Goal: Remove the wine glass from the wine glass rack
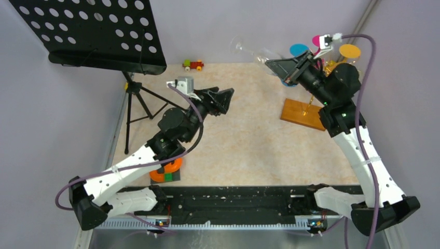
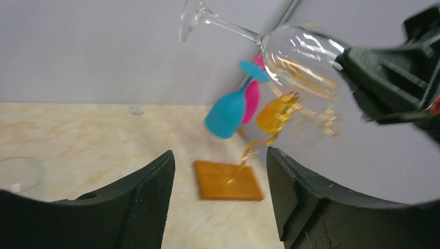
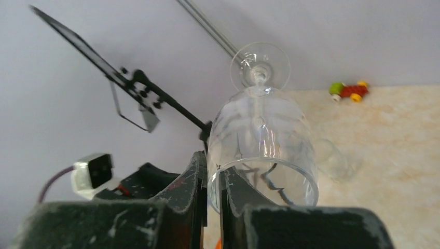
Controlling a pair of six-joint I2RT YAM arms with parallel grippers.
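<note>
Our left gripper [image 1: 227, 97] hangs over mid-table, jaws apart, holding nothing. Farther out, our right gripper [image 3: 212, 174] pinches the rim of the clear wine glass [image 3: 262, 150], held aloft and tipped (foot pointing away). Beside it stands the wine glass rack [image 1: 302, 114], with coloured glasses [image 2: 228, 111] hanging from it.

far left: black perforated music stand [image 1: 98, 31] on tripod | back edge: small toy car [image 1: 193, 65] | near left: orange-and-green block [image 1: 167, 171] | far right: teal glass [image 2: 225, 114], pink glass [image 2: 252, 101], orange glass [image 1: 349, 51] bunched together | beige marbled table [image 1: 249, 140]
</note>
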